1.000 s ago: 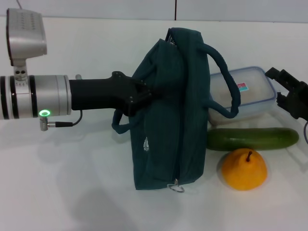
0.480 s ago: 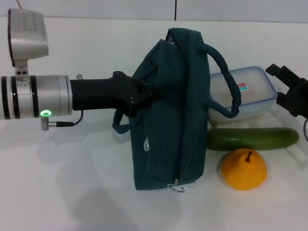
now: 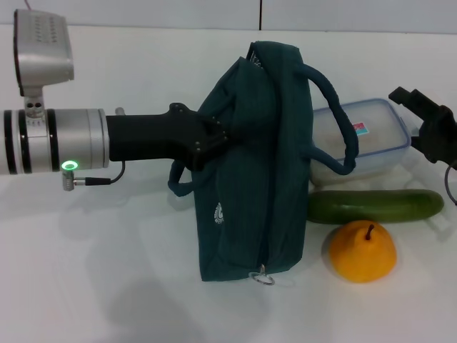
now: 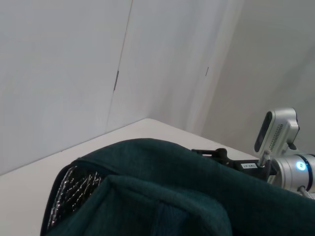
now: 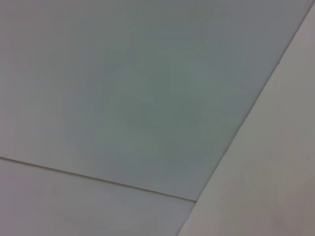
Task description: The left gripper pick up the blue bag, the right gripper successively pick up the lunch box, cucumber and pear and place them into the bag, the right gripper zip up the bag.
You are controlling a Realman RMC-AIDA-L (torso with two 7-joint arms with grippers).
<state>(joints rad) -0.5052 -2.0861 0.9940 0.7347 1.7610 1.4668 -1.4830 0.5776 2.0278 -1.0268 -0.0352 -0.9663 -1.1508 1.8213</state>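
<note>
The blue bag (image 3: pixel 250 171) stands upright on the white table, held up by my left gripper (image 3: pixel 212 141), which is shut on its upper left edge. Its silver foil lining (image 4: pixel 74 187) shows in the left wrist view. The zipper pull (image 3: pixel 262 277) hangs at the bag's near bottom. The lunch box (image 3: pixel 371 139) lies behind the bag's right side, one bag handle draped over it. The cucumber (image 3: pixel 375 205) lies in front of the box and the pear (image 3: pixel 362 250) in front of the cucumber. My right gripper (image 3: pixel 421 118) hovers open at the box's right end; it also shows in the left wrist view (image 4: pixel 216 153).
The white table (image 3: pixel 107 271) runs to a pale wall (image 3: pixel 143 13) at the back. The right wrist view shows only wall (image 5: pixel 123 88) and table surface (image 5: pixel 275 187). The left arm's silver wrist (image 3: pixel 50 139) reaches in from the left.
My right gripper has risen and shifted slightly back and left beside the lunch box. The left arm has hardly moved, still holding the bag.
</note>
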